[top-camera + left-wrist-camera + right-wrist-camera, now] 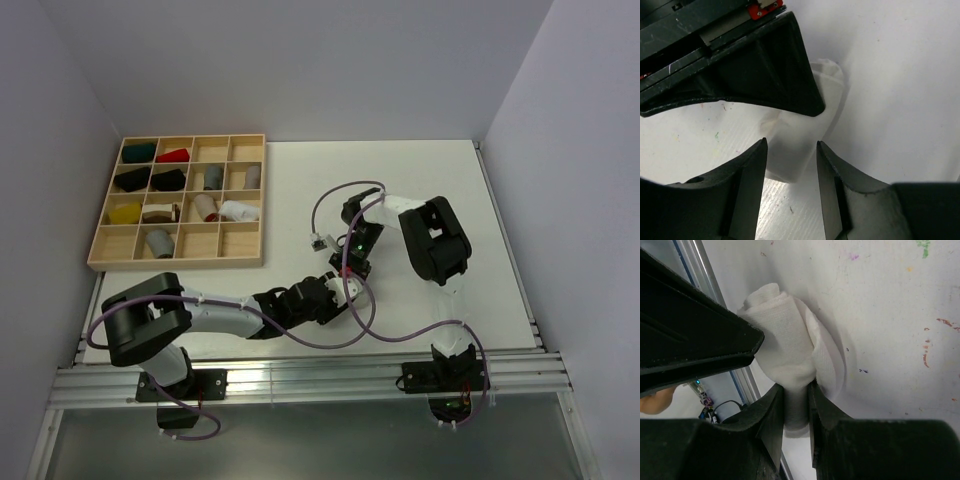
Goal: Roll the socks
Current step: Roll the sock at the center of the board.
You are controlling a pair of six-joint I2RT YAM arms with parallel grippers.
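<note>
Though the table is broad, I see on it one sixteen-compartment tray of small bundles and, right of the tray and nearer its front edge, two arms meeting. From above they hide the one sock, white and rolled. Left gripper stands half-wide, fingers either side of its end; right gripper is narrow, pinching the roll.

A: Sock status?
B: White sock is rolled into a thick bundle, with a loose outer layer curving round one side. It's lying on the table, one end pinched between my right fingers.
</note>
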